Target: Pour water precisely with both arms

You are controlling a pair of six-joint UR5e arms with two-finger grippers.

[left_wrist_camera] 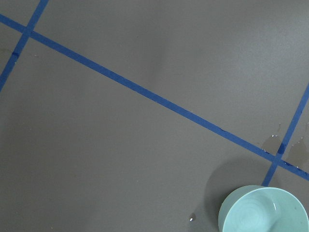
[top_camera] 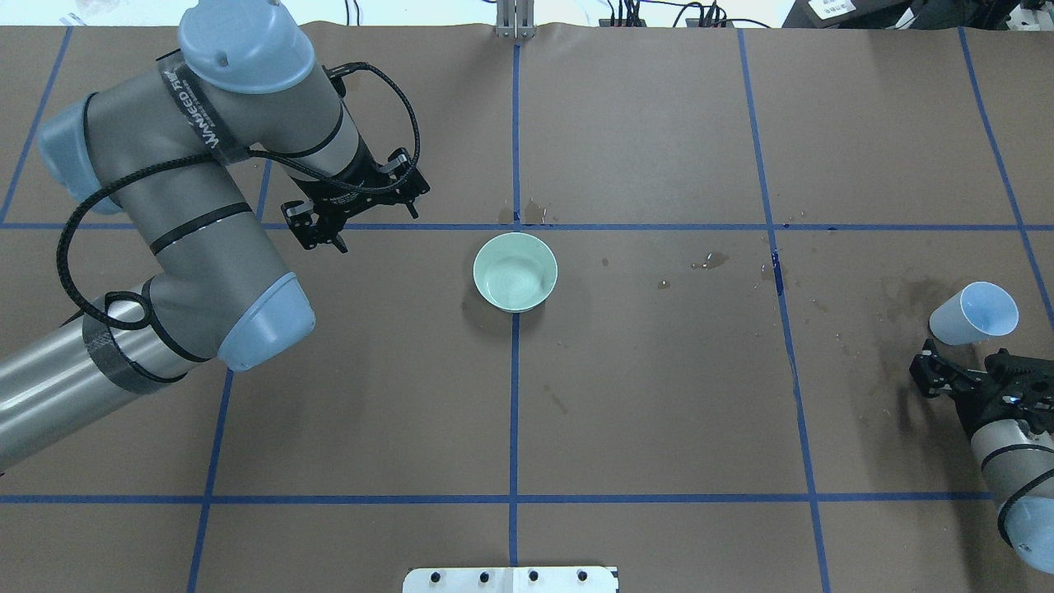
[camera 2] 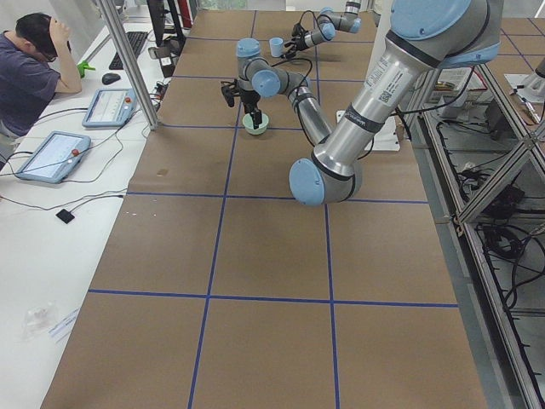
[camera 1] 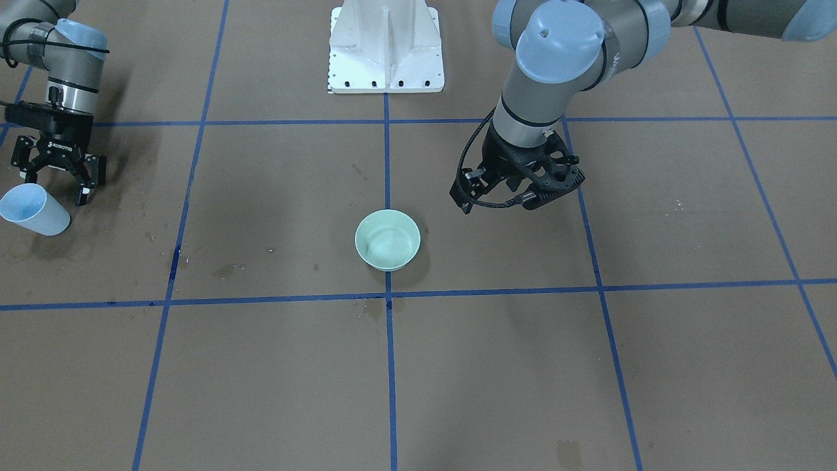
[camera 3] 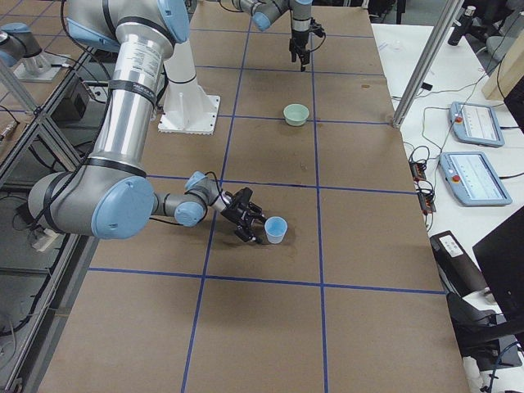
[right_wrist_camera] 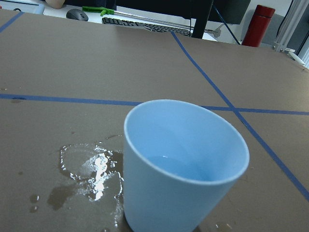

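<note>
Findings: the pale blue tapered plastic-looking cup (right_wrist_camera: 186, 164) is standing on the brown paper-covered worktop (camera 1: 497, 366), well apart from the pale green round bowl (camera 1: 388, 239). It is holding a shallow pool of clear water (right_wrist_camera: 181, 169), and a spilled puddle (right_wrist_camera: 91, 174) is glinting beside its base. The right gripper (camera 1: 52, 186) is hanging just beside the cup, jaws spread wide, gripping nothing. The left gripper (top_camera: 356, 207) is hovering near the bowl, apparently spread and empty.

Judgement: the cup is likely light, thin-walled and slippery when wet, so a gentle hold at mid-wall is looking advisable.

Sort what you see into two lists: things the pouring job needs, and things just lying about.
Needed: blue cup, water in it, green bowl, left gripper, right gripper.
Lying about: spilled puddle, white pedestal, keyboard, red bottle, tablets.
</note>
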